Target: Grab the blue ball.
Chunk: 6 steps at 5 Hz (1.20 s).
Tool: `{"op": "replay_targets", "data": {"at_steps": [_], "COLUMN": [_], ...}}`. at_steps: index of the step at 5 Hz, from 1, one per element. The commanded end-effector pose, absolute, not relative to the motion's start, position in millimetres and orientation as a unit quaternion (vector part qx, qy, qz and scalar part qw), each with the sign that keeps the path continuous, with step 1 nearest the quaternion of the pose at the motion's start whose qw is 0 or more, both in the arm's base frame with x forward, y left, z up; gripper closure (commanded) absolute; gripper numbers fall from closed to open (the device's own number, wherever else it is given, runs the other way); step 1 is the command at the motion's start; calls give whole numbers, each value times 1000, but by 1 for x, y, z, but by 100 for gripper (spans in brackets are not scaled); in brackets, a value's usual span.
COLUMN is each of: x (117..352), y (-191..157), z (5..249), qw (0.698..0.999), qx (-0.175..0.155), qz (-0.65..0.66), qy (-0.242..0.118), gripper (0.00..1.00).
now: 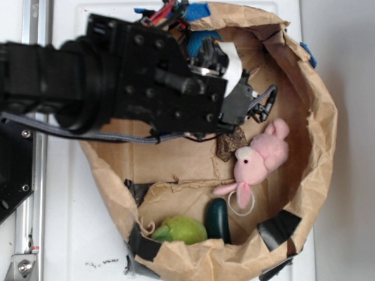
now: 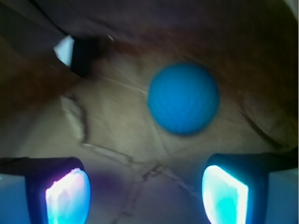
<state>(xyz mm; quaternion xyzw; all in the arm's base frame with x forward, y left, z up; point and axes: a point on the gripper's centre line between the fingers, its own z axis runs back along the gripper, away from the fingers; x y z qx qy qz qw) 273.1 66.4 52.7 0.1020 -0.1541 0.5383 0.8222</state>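
My gripper hangs wide open, holding nothing and touching nothing. The ball lies on the brown paper ahead of my fingers, right of the gap's middle and outside it.

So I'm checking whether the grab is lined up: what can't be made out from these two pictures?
- Exterior view: the blue ball is partly hidden behind the black arm, so its exact place in the paper bag is unclear.
- Exterior view: the gripper's fingertips are hard to make out.
- Wrist view: blurred; the fingers are cut off by the bottom edge, and the gripper's height above the ball is unclear.
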Motion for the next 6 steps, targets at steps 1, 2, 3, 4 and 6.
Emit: {"op": "replay_targets", "data": {"at_steps": [1, 2, 3, 4, 6], "x": [276, 281, 284, 286, 274], "y": [82, 91, 96, 104, 102], "z": [60, 56, 57, 54, 50], "qw": [797, 792, 787, 778, 777], "qx": [111, 114, 115, 123, 131], "qz": [565, 572, 578, 588, 590], "qy": [-181, -181, -183, -187, -175], "gripper": [0, 0, 0, 0, 0]}}
